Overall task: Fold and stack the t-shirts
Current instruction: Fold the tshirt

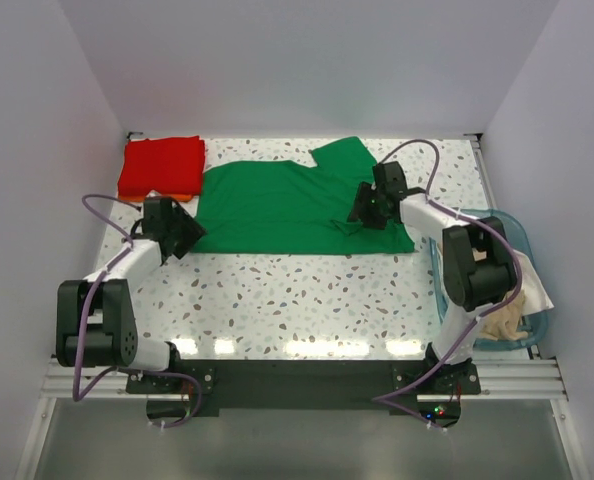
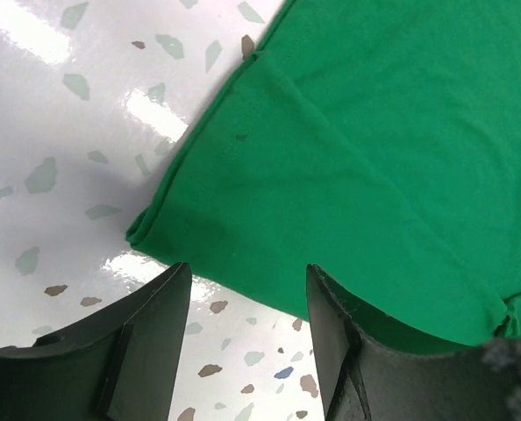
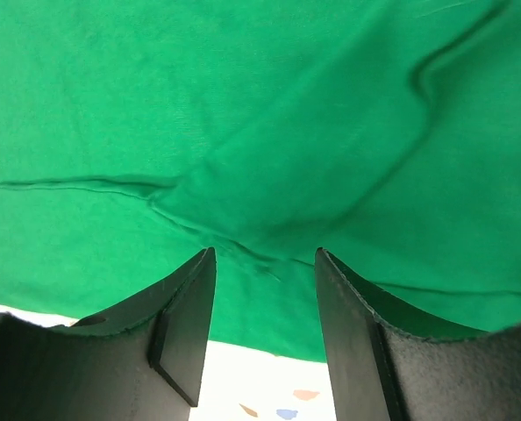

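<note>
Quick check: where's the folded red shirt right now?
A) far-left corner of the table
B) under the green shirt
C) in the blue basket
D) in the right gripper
A: the red shirt lies folded in the far-left corner of the table, left of the green shirt.

Table (image 1: pixel 307 290): glossy white speckled terrazzo, glare near 6 o'clock.
Walls (image 1: pixel 307 60): plain, pale, at 9, 12 and 3 o'clock.
</note>
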Controlling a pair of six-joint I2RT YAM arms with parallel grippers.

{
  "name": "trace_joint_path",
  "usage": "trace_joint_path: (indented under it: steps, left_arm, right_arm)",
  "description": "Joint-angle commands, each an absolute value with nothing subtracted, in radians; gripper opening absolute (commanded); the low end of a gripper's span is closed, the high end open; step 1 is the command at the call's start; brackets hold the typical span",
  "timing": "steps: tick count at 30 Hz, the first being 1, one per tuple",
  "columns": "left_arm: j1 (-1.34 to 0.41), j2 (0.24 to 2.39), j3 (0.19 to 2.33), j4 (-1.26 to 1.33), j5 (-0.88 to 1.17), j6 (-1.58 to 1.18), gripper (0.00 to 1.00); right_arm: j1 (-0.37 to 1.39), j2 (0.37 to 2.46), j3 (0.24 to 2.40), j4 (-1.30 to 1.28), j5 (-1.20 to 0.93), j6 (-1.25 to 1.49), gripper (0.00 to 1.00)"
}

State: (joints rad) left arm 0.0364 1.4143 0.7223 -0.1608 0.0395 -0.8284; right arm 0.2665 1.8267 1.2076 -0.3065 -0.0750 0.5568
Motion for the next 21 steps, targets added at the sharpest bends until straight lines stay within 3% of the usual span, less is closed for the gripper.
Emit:
trace_joint_path:
  steps: [1,14,17,21]
  left_arm:
    - [0.031,1.402,0.721,-0.084,0.055,-0.842,0.59]
    - [0.029,1.414,0.736,-0.101,0.057,-0.827,0.59]
    - [0.031,1.416,0.742,-0.104,0.058,-0.824,0.59]
    - [0.031,1.419,0.753,-0.109,0.061,-0.819,0.59]
  right_arm:
    - [0.281,1.862,1.22,-0.229,-0.08,0.595,0.52]
    - [0.298,1.914,1.252,-0.207,-0.09,0.627,0.5]
    - [0.296,1.94,1.296,-0.202,-0.104,0.637,0.44]
    - [0.296,1.98,1.359,-0.213,-0.117,0.647,0.24]
